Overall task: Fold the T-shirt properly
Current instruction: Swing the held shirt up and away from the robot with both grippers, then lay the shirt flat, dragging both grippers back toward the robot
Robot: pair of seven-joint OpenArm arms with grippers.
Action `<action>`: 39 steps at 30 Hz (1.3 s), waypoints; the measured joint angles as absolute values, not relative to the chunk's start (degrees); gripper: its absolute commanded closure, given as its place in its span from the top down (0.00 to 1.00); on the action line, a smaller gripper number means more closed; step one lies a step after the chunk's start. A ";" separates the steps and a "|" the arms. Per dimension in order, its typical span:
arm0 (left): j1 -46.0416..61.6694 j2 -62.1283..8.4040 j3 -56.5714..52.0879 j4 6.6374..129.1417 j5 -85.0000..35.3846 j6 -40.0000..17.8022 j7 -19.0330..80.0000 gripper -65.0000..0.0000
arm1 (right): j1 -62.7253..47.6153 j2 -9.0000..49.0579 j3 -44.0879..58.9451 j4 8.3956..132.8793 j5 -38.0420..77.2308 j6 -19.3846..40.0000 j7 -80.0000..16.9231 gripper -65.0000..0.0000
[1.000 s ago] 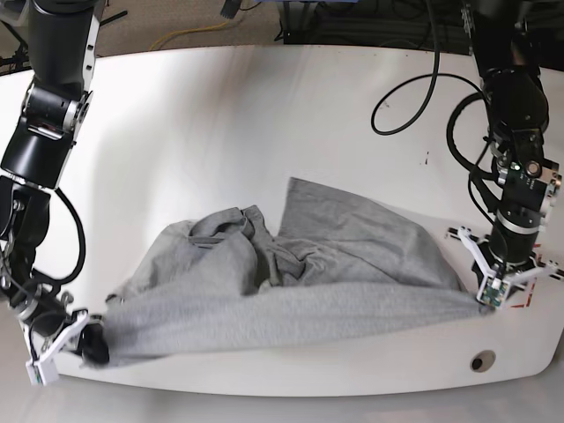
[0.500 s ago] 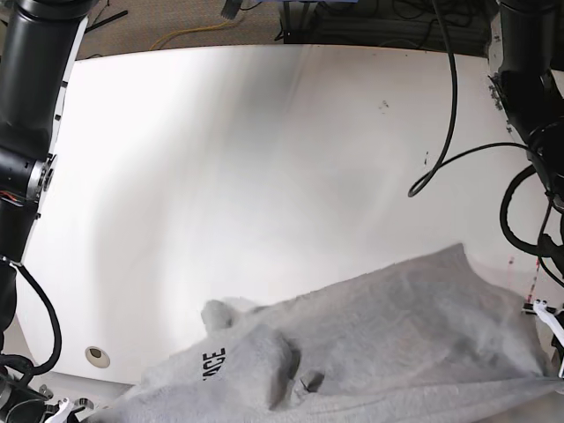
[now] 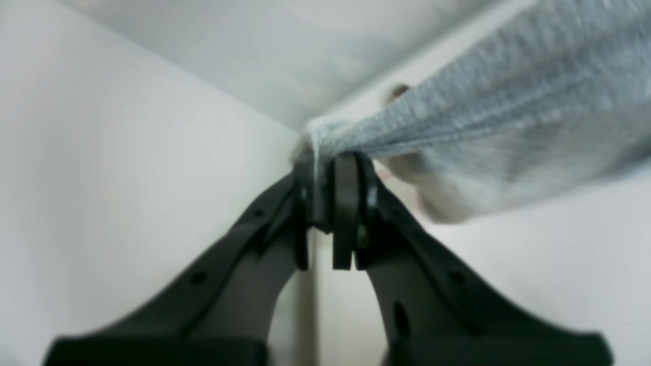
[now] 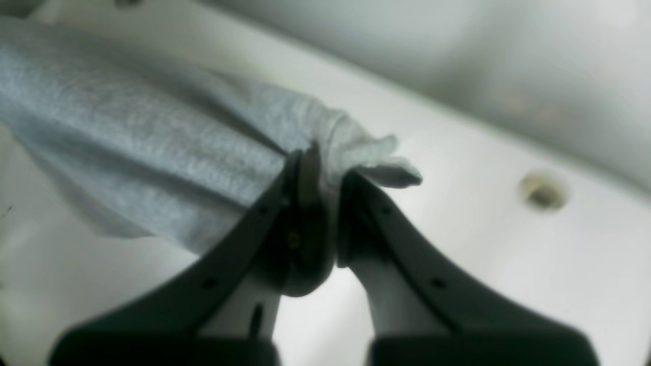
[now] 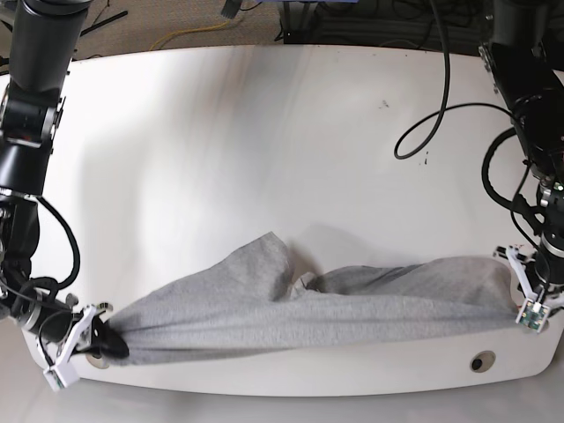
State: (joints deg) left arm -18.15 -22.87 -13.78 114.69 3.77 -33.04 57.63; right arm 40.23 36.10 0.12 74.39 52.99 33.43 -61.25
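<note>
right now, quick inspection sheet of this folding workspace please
surface: white table, mostly bare, small round holes near the front corners
job's things: grey T-shirt stretched in a band in the air between the grippers, its loose parts swinging behind
clutter: nothing seen
grippers: left gripper shut on one bunched end of the shirt; right gripper shut on the other end
cables: black cable looping over the table by the left arm; another beside the right arm
surroundings: floor with cords beyond the far edge
</note>
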 measured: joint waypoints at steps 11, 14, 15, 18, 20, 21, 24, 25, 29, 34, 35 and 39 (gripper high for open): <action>3.03 -16.08 -16.60 114.63 3.97 -33.06 53.47 0.00 | 14.13 35.64 12.62 80.84 56.38 33.36 -60.62 0.00; 8.25 -14.63 -16.86 114.43 4.64 -32.88 53.60 0.00 | 8.38 34.20 15.90 81.84 55.22 32.95 -60.77 0.00; 9.65 -14.24 -16.88 114.41 4.71 -32.84 53.36 0.00 | 6.87 33.87 16.40 82.13 55.33 33.06 -60.99 0.00; 13.65 -13.82 -16.84 114.45 4.21 -32.91 52.93 0.00 | 2.66 33.52 17.06 82.63 55.72 33.04 -61.06 0.00; 16.29 -13.85 -16.95 114.43 4.45 -32.86 53.10 0.00 | -0.43 33.54 17.61 83.31 55.61 32.95 -61.08 0.00; 17.28 -13.87 -17.02 114.43 4.47 -32.84 52.95 0.00 | -1.67 33.47 18.00 83.81 55.59 32.86 -61.12 0.00; 21.74 -13.80 -19.07 114.50 3.81 -32.95 52.51 0.00 | -6.83 32.67 21.21 85.78 56.18 33.04 -60.51 0.00; 22.74 -13.72 -20.03 114.50 3.33 -32.99 52.23 0.00 | -7.70 32.03 22.28 86.21 56.14 33.04 -60.49 0.00; 26.74 -13.85 -23.11 114.48 3.36 -33.67 52.47 0.00 | -12.29 30.63 24.97 86.59 56.69 33.08 -60.73 0.00; 28.93 -13.52 -24.97 114.50 3.20 -36.60 52.05 0.00 | -14.24 28.91 25.91 86.70 56.55 33.06 -60.69 0.00; 28.93 -13.17 -25.32 114.50 3.25 -36.77 52.27 0.00 | -14.33 28.45 26.02 86.67 56.47 33.06 -60.71 0.00; 28.29 -10.46 -26.70 114.50 3.86 -37.71 52.40 0.00 | -14.17 26.89 26.37 86.65 56.16 33.04 -60.66 0.00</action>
State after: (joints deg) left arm 28.29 -10.46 -26.70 114.50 3.86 -37.71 52.40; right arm -14.17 26.89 26.37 86.65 56.16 33.04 -60.66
